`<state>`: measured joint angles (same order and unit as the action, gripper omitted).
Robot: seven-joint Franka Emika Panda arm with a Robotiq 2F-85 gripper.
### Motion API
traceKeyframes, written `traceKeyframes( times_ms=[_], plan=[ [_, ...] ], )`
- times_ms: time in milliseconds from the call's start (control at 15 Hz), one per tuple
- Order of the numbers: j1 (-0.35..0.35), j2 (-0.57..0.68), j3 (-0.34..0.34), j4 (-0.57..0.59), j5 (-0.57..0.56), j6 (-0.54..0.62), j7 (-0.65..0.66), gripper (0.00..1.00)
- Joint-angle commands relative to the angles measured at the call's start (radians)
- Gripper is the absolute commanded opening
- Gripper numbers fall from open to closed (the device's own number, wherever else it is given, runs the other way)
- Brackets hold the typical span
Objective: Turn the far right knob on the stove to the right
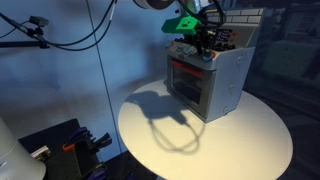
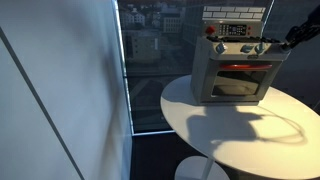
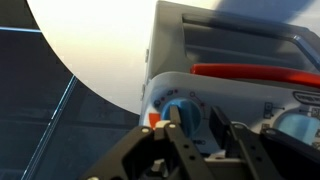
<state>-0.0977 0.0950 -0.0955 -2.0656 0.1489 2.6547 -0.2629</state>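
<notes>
The silver-grey toy stove (image 1: 225, 80) with a red-handled door stands on a round white table (image 1: 230, 140) in both exterior views (image 2: 235, 85). My gripper (image 1: 203, 48) is at the right end of its knob row, reaching in from the side (image 2: 280, 42). In the wrist view the two black fingers (image 3: 194, 122) sit close together on the pale-blue far right knob (image 3: 188, 105), one finger across its face and the other at its side. The knob is next to the stove's outer edge (image 3: 150, 70). A neighbouring pale-blue knob (image 3: 300, 125) shows further along.
The table's edge (image 2: 200, 130) drops off close to the stove's side and back. A window wall with a city view (image 2: 145, 45) is behind. Black equipment (image 1: 65, 145) and hanging cables (image 1: 100, 60) are beside the table.
</notes>
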Motion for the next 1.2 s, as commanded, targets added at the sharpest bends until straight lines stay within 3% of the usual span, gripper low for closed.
traceKeyframes(
  times_ms=[0,133,267,400,533,667,1133],
  plan=[
    [-0.02,0.006,0.013,0.021,0.031,0.005,-0.041,0.28],
    [-0.022,0.003,0.013,0.019,0.031,0.007,-0.041,0.33],
    [-0.023,0.001,0.012,0.019,0.031,0.008,-0.04,0.31],
    [-0.024,0.0,0.011,0.018,0.03,0.011,-0.037,0.21],
    [-0.026,-0.002,0.01,0.017,0.03,0.014,-0.035,0.04],
    [-0.03,-0.003,0.009,0.017,0.033,0.015,-0.034,0.08],
    [-0.032,-0.01,0.007,0.012,0.062,0.017,-0.013,0.06]
  ],
)
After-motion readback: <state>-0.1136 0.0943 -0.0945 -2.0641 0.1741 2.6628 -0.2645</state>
